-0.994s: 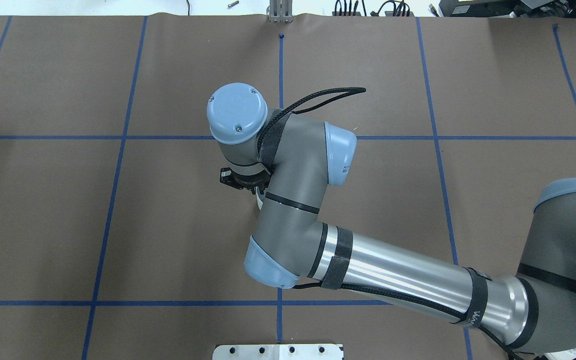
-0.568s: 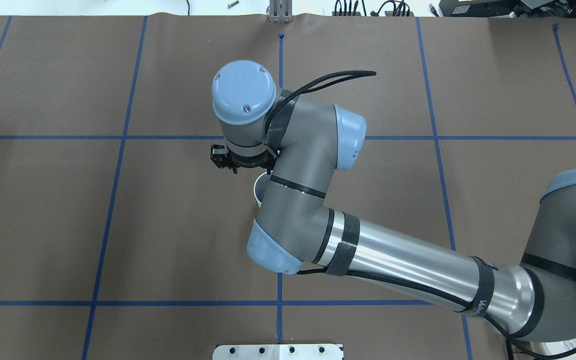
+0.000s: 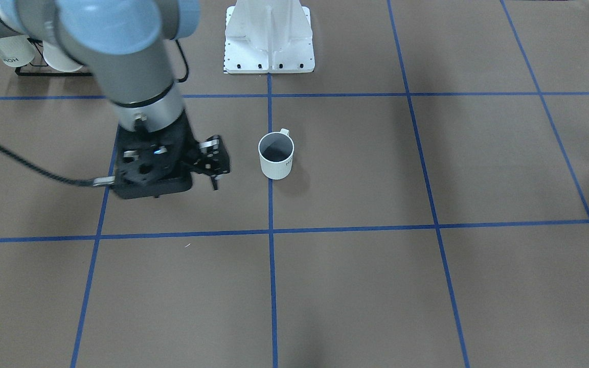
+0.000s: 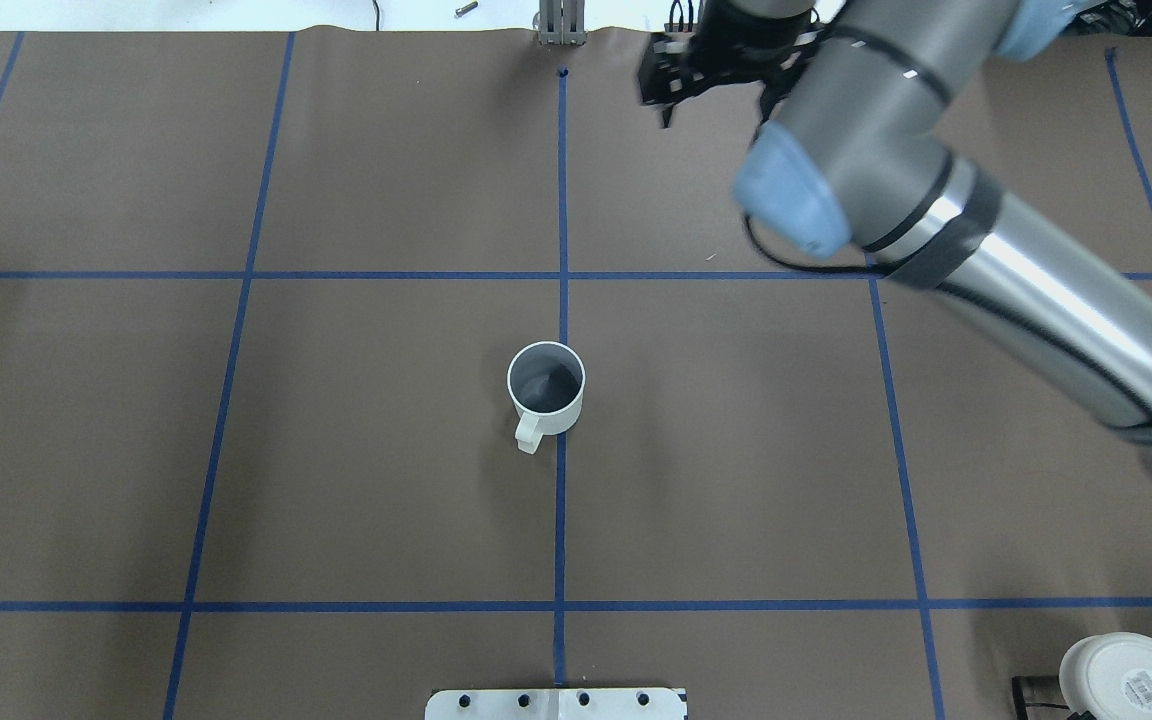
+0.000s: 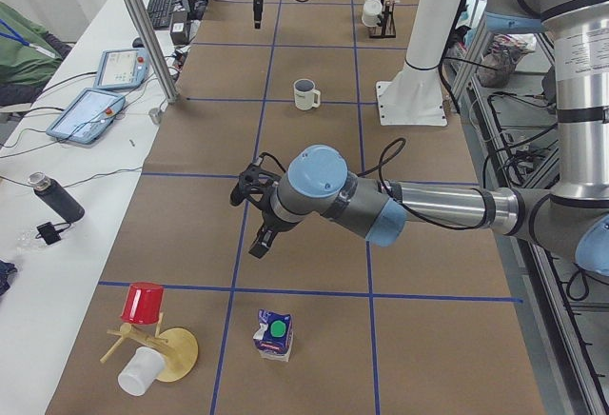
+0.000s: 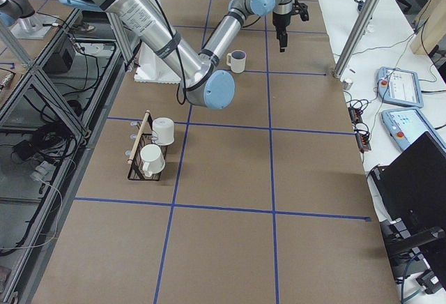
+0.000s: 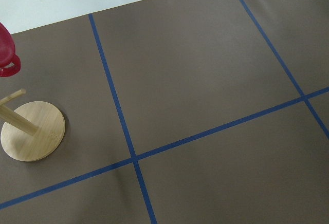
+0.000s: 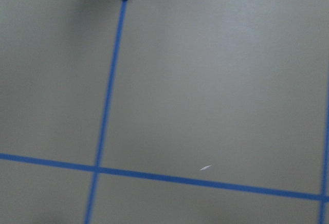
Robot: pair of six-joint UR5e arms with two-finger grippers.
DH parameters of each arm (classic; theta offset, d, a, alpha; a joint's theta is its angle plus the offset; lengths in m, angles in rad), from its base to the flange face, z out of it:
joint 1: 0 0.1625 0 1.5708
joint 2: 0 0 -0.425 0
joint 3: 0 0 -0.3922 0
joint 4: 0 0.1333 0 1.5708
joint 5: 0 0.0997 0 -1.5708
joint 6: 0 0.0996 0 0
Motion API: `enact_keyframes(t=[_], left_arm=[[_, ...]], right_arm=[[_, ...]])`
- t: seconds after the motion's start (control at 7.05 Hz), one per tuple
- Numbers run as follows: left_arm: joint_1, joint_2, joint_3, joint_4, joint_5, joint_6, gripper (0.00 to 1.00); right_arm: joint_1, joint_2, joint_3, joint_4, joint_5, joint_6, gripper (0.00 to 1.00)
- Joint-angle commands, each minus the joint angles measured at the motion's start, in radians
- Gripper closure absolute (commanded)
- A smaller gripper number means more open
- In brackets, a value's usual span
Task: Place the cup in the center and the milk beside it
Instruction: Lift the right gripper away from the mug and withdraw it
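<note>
The cup (image 4: pixel 546 392), a small white mug with a dark grey inside, stands free on the middle tape line at the center (image 4: pixel 636 440), its handle toward the robot; it also shows in the front view (image 3: pixel 276 156). My right gripper (image 4: pixel 668 112) hangs open and empty over the far side of the table, well away from the cup, and shows in the front view (image 3: pixel 217 164). The milk (image 5: pixel 274 335) stands at the table's left end, green cap up. My left gripper (image 5: pixel 252 220) hovers between milk and cup; I cannot tell whether it is open or shut.
A wire rack (image 6: pixel 148 149) with two white mugs stands at the robot's right. A wooden stand (image 5: pixel 162 353) with a red cup and a white cup is next to the milk. The white robot base (image 3: pixel 269 38) is at the near edge.
My right arm, which hung over the cup, has risen and swung off to the far right. The cup now stands uncovered on the middle line.
</note>
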State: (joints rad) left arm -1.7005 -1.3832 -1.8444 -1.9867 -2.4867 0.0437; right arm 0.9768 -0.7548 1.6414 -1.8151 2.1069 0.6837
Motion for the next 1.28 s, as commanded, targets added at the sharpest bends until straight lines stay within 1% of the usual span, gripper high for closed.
enact_keyframes(t=[0.0,0.14,0.28,0.43,0.57,0.71,0.85,0.99,1.14], left_arm=[[-0.002,0.004,0.008,0.003,0.003,0.005,0.01],[-0.004,0.0,0.045,0.003,0.008,0.019,0.02],[-0.007,-0.007,0.107,0.003,0.023,0.129,0.02],[-0.008,-0.011,0.184,0.003,0.023,0.212,0.01],[-0.016,-0.011,0.227,0.003,0.025,0.228,0.01],[-0.025,-0.013,0.275,-0.013,0.047,0.261,0.01],[-0.027,-0.049,0.316,0.0,0.093,0.322,0.01],[-0.025,-0.092,0.399,-0.015,0.095,0.331,0.01],[-0.025,-0.106,0.471,-0.029,0.097,0.394,0.01]], right_arm=[[0.275,-0.293,0.02,0.08,0.18,-0.455,0.0],[0.362,-0.41,0.018,0.106,0.195,-0.601,0.0],[0.425,-0.511,0.021,0.106,0.19,-0.73,0.0],[0.491,-0.625,0.025,0.111,0.177,-0.816,0.0],[0.538,-0.746,0.023,0.193,0.127,-0.911,0.0],[0.572,-0.82,0.021,0.302,0.122,-0.911,0.0],[0.574,-0.828,0.023,0.304,0.123,-0.905,0.0],[0.574,-0.828,0.023,0.309,0.124,-0.902,0.0],[0.574,-0.831,0.021,0.31,0.122,-0.902,0.0]])
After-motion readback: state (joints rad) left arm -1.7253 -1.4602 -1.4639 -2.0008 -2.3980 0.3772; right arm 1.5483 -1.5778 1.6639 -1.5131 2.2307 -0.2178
